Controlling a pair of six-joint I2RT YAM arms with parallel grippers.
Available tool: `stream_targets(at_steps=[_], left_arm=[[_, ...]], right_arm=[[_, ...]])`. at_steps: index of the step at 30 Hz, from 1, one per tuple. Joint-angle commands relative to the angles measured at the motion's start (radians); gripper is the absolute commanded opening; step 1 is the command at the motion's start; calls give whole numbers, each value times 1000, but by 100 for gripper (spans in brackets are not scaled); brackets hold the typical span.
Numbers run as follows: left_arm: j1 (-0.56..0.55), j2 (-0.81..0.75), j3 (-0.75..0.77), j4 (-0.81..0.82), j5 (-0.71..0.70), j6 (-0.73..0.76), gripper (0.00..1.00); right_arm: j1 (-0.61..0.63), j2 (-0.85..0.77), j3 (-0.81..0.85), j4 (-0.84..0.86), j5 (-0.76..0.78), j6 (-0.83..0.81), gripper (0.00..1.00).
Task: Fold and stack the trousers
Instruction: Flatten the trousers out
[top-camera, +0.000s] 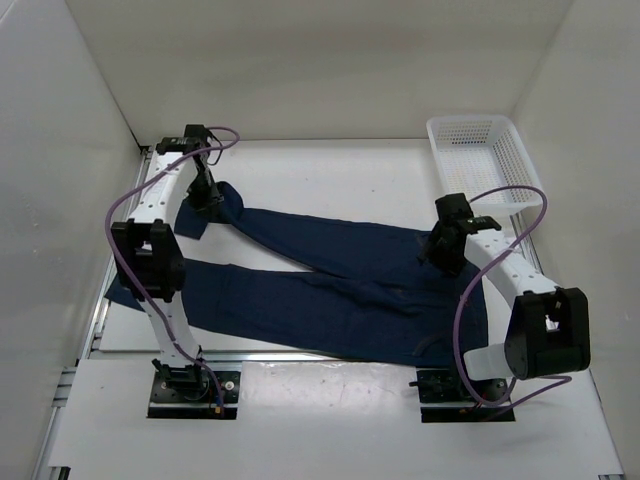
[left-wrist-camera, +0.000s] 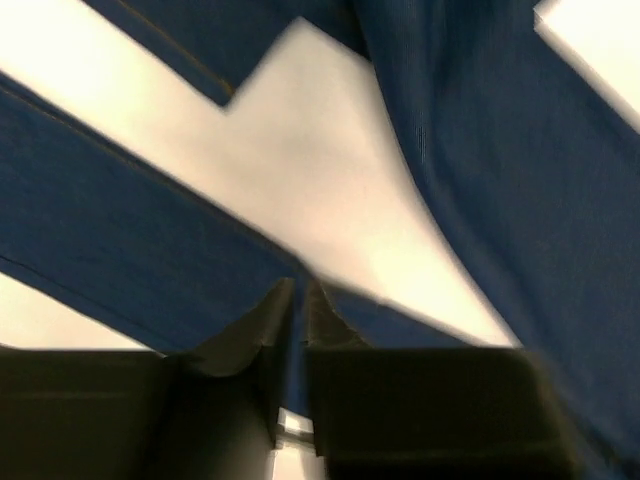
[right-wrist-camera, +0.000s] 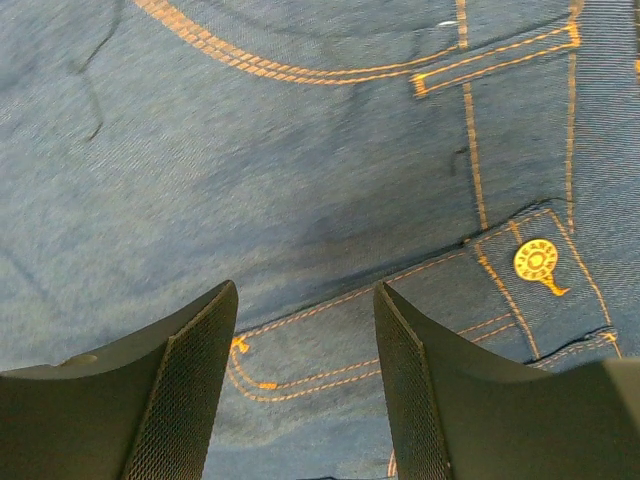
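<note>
Now, your left gripper (left-wrist-camera: 300, 290) clamps only a thin fold of the trousers (top-camera: 330, 280), spread beside the basket (top-camera: 480, 165), so the leg may slip out; your right gripper (right-wrist-camera: 305, 290) stands open over the waist.

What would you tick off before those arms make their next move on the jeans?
1. Left gripper has cloth: not ok, nearly shut above the jeans, holding nothing.
2. Right gripper has cloth: not ok, open just above the waist, holding nothing.
3. Jeans folded: not ok, the legs lie splayed apart.
4. Basket out of the way: ok, it stands apart from the jeans, far right.
</note>
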Motion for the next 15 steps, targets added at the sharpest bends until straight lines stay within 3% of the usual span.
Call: stream_targets(at_steps=[1,4,5,7,8,9,14,15], left_arm=[[-12,-119,-82,95,106,12,29],[-65,-108,-125,114,117,23,60],[-96,-99,-125,114,69,23,60],[-120,-64,-125,102,36,12,52],[-130,-51,-134,102,25,2,21],[-145,-40,-134,102,25,1,10],[-174,-8,-171,131,65,-8,10],[-174,1,-182,143,138,-8,18]], right_arm=[[32,-44,-3,-2,10,-28,62],[32,-56,-14,-2,10,-28,62],[32,-67,-14,-11,10,-28,62],[41,-84,-25,-11,10,-28,62],[51,-98,-35,-11,10,-28,62],[51,-98,-45,-11,10,-28,62],[101,-118,-66,-11,10,-28,62],[101,-118,-78,-11,10,-18,62]])
